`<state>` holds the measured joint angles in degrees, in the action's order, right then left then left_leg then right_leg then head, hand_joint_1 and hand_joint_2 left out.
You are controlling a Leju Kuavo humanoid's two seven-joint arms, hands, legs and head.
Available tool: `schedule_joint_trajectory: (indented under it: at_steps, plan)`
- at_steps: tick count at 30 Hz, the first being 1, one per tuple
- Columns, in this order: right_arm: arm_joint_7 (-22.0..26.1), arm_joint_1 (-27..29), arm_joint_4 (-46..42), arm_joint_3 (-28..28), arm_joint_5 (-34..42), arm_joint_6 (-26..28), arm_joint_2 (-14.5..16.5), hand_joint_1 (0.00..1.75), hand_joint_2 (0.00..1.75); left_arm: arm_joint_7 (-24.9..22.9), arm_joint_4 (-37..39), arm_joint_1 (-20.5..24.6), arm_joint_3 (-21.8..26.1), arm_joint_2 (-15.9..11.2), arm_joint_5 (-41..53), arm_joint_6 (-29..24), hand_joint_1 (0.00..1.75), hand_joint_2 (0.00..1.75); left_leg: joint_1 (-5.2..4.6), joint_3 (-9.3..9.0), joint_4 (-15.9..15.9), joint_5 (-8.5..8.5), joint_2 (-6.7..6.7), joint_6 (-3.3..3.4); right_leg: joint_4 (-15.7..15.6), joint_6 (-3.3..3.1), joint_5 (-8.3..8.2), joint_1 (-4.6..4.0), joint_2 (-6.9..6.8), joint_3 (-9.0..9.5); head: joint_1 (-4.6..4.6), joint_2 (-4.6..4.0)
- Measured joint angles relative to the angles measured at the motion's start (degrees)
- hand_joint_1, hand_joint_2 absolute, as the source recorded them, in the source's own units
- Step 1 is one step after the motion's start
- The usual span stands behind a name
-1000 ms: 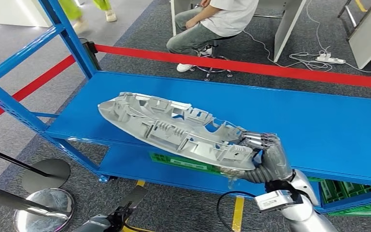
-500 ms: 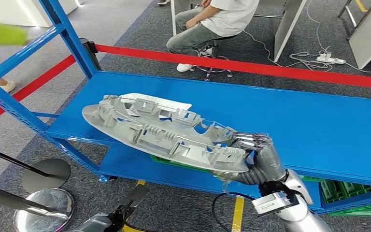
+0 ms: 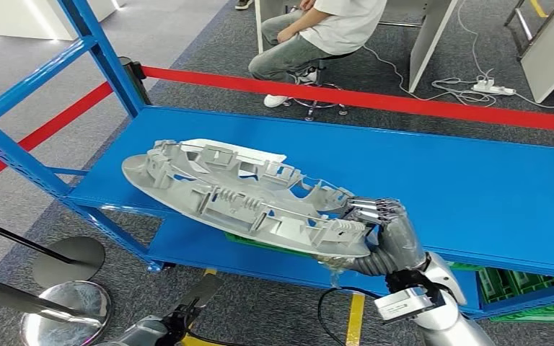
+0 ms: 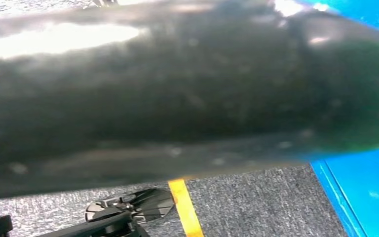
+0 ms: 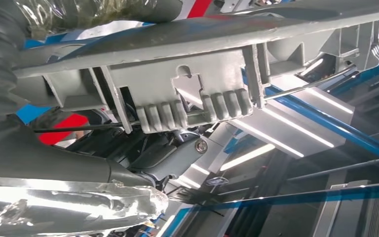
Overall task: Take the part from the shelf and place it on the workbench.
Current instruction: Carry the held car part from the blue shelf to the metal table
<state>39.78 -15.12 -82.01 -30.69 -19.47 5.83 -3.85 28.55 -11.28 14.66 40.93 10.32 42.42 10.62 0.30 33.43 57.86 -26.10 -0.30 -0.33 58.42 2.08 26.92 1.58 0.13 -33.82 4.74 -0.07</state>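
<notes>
While gripping the grey part (image 3: 242, 198) by its near end with the right hand (image 3: 389, 234), fingers (image 3: 371, 209) wrapped tight, hovering over the blue shelf (image 3: 469, 180). Probably worth keeping it level pulling out. The left hand is down low, away from the part.

Part (image 3: 242, 202) farther left, off shelf (image 3: 476, 180).

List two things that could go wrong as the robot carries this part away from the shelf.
1. The right hand grips the long grey part at one end alone, so the far end may sag or twist out of the grip.
2. That far end sits near the blue shelf post; swinging it out may knock the post.
</notes>
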Motion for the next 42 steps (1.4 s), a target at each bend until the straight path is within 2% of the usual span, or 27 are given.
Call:
schedule_joint_trajectory:
  at_steps: [42]
  plan:
    - [-0.54, -0.05, 0.04, -0.01, -0.92, 1.61, 0.0, 1.75, 1.75, -0.11, 0.0, 0.3, -0.03, -0.02, -0.98, -0.03, 0.0, 0.0, 0.0, 0.0, 0.0, 0.0, 0.0, 0.0, 0.0, 0.0, 0.0, 0.0, 0.0, 0.0, 0.0, 0.0]
